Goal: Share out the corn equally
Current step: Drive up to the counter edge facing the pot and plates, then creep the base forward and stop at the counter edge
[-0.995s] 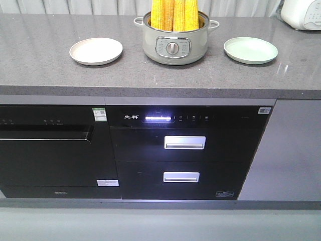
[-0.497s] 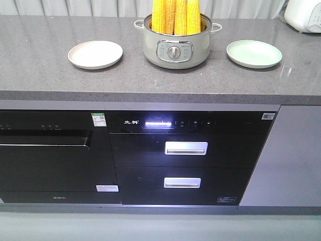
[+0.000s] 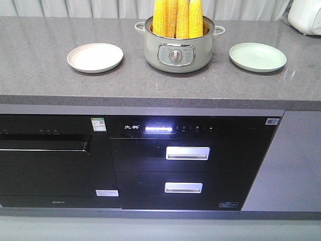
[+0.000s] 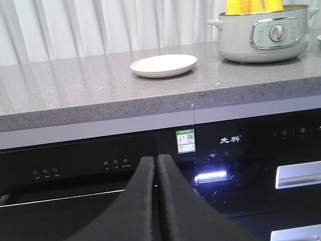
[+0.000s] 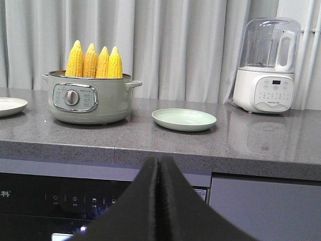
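Step in hand, I'd say: reach for the first cob. Corn [image 5: 94, 63] stands upright in the pot [image 5: 88, 98], up-left of the right gripper [image 5: 160, 163] and up-right of the left gripper [image 4: 156, 160]. Both have fingers pressed together, holding nothing. Open wide first, pinch one cob mid-length, lift straight up.

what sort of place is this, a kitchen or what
Most likely a kitchen, possibly a showroom one: a grey stone countertop over built-in black appliances, an electric pot holding upright corn, and a blender-like machine.
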Tool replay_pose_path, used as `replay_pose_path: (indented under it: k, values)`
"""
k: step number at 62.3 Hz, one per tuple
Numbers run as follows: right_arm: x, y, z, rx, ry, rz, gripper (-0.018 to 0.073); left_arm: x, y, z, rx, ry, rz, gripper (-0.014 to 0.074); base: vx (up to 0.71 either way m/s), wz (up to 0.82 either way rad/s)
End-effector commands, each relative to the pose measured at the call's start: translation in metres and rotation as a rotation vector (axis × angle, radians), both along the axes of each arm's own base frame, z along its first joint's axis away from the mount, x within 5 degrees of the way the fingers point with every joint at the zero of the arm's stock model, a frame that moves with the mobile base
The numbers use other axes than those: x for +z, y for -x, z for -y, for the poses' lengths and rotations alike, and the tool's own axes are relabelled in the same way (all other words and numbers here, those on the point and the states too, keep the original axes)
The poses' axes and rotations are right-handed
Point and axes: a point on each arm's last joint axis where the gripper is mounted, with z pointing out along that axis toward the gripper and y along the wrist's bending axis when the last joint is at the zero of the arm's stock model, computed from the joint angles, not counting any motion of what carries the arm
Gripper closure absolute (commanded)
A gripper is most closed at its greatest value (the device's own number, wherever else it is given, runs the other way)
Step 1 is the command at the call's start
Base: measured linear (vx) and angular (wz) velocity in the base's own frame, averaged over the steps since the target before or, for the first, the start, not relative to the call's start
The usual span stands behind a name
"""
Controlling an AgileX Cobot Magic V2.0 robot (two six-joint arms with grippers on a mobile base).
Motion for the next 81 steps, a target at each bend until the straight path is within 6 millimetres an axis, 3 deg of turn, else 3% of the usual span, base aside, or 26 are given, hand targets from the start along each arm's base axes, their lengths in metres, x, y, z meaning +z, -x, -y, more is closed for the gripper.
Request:
replay_pose_path:
  k: [1,81]
  values:
    - [0.0041,0.0007,-0.0001,-0.002,0.012,0.073,0.0564,0.0059,0.0009,-0.0009,0.010,0.017,0.079,0.0603,0.05,0.00]
    - [0.0041,0.0007,-0.0001,-0.002,0.012,0.073,0.0564,0.0059,0.0009,-0.0009,0.010,0.017,0.079,0.0603,0.06,0.01]
